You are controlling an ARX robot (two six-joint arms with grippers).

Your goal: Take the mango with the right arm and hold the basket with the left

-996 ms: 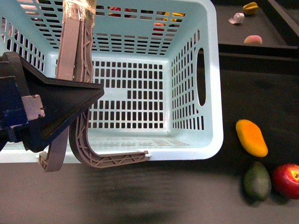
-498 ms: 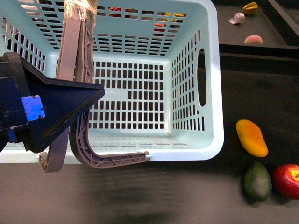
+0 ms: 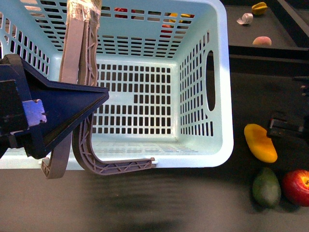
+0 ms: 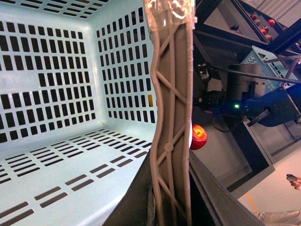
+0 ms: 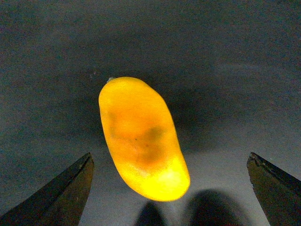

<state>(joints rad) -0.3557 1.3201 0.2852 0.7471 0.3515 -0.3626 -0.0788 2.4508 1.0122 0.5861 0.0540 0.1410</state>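
The pale turquoise basket (image 3: 227, 96) fills the left and middle of the front view, and its inside wall (image 4: 56, 70) shows in the left wrist view. My left gripper (image 3: 91, 101) is shut on the basket's two grey-brown handles (image 3: 79, 58), which stand raised together. Up close, the handles (image 4: 171, 117) run straight out from between the jaws of the left gripper (image 4: 171, 197). The yellow-orange mango (image 3: 259, 142) lies on the dark table just right of the basket. My right gripper (image 3: 286, 130) hangs open at the mango's right side. Seen from the right wrist, the mango (image 5: 141, 136) lies between the wide-apart fingertips (image 5: 75, 181), untouched.
A dark green fruit (image 3: 265, 187) and a red apple (image 3: 296, 187) lie just in front of the mango. On a raised black tray at the back right are a starfruit (image 3: 259, 7), a peach (image 3: 261, 41) and a small white object (image 3: 245, 19).
My right gripper has come into the front view from the right edge and now stands beside the mango. The basket has shifted slightly to the right. The left gripper keeps its hold.
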